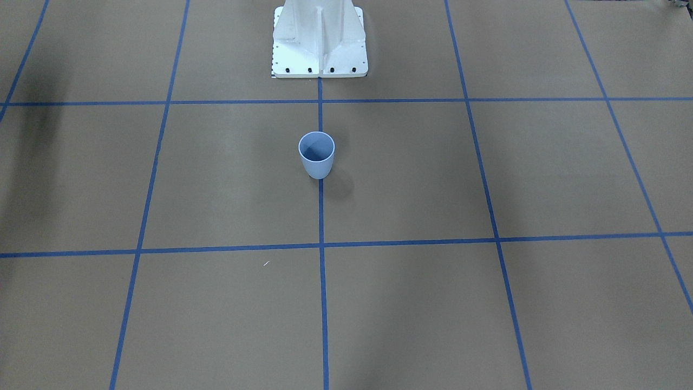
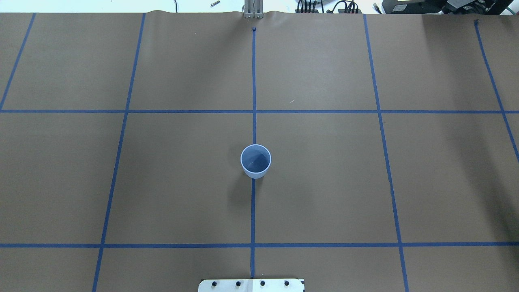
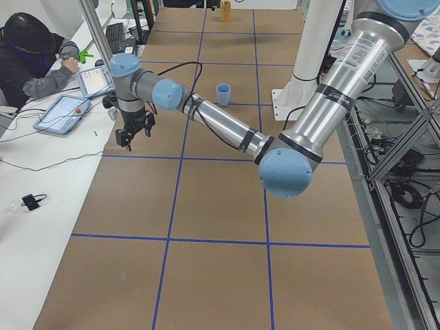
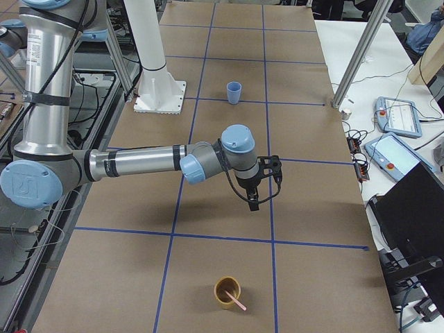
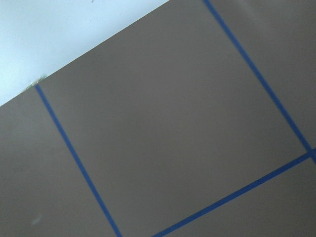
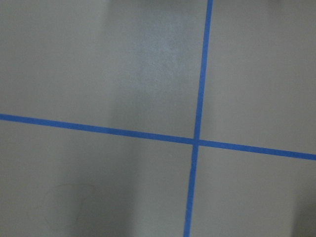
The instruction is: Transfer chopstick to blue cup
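Observation:
The blue cup [image 1: 316, 155] stands upright and empty on the table's centre line, in front of the robot's base; it also shows in the overhead view [image 2: 256, 161] and both side views [image 3: 223, 94] [image 4: 234, 91]. A pale pink chopstick [image 4: 236, 301] leans in a brown cup [image 4: 227, 291] near the table's right end. My right gripper [image 4: 263, 187] hangs above the table between the two cups. My left gripper [image 3: 126, 143] hangs over the far side of the table's left half. Both grippers look open. Both wrist views show brown paper and blue tape, and the left one also shows the white side table.
The white robot pedestal [image 1: 319, 49] stands behind the blue cup. A white side table [image 3: 41, 179] with tablets [image 3: 65, 110] and cables runs along the operators' side, where a person [image 3: 31, 55] sits. The brown cup also shows far off [image 3: 225, 10].

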You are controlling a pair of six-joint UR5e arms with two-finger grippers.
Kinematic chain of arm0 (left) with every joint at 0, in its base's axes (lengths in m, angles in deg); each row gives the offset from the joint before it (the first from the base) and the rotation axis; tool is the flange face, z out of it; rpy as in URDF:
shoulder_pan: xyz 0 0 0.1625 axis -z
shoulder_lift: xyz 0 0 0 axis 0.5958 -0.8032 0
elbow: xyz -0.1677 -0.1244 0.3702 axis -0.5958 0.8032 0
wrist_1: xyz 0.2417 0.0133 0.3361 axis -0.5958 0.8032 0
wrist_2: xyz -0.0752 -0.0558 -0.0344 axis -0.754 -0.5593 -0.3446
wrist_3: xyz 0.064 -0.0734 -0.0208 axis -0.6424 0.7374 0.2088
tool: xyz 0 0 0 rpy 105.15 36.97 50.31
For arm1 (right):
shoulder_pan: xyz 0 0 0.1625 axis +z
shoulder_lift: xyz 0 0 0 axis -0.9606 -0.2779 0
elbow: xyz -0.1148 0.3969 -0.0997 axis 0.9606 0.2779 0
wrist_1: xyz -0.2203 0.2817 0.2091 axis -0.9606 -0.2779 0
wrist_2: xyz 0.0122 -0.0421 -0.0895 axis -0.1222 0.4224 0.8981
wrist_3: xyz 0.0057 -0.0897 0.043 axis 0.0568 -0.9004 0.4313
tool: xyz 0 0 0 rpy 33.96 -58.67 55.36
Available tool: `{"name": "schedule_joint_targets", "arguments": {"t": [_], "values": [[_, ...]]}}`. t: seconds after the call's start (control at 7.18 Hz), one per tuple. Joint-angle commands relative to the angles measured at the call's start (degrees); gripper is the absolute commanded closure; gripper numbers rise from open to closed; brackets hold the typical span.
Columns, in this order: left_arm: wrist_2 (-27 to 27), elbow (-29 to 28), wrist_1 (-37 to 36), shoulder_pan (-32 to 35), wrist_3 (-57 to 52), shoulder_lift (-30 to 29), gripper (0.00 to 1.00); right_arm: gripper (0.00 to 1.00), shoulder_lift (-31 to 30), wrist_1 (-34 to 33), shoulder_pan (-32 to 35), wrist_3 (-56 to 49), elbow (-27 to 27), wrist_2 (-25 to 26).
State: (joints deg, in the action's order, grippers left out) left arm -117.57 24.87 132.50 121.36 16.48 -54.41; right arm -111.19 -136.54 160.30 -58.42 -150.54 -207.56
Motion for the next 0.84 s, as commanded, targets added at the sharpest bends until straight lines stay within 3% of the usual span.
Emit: {"name": "schedule_joint_targets", "arguments": {"t": [0.0,0.14,0.42,0.7], "values": [[-0.54,-1.03,2.32,3.77,-1.22,9.03,0.01,0.0,-0.46,-9.63,7.13,-13.96,-0.18,-0.01],[-1.41,-0.68,7.74,4.58,-0.71,12.46,0.01,0.0,-2.73,-10.1,9.6,-21.15,0.51,-0.01],[-1.51,-0.41,8.14,4.59,-0.7,13.9,0.01,0.0,-7.64,-9.31,13.12,-26.31,1.13,0.25],[-1.51,-0.24,8.14,4.59,-0.7,14.08,0.01,0.02,-8.03,-7.57,18.21,-18.99,5.49,0.43]]}}
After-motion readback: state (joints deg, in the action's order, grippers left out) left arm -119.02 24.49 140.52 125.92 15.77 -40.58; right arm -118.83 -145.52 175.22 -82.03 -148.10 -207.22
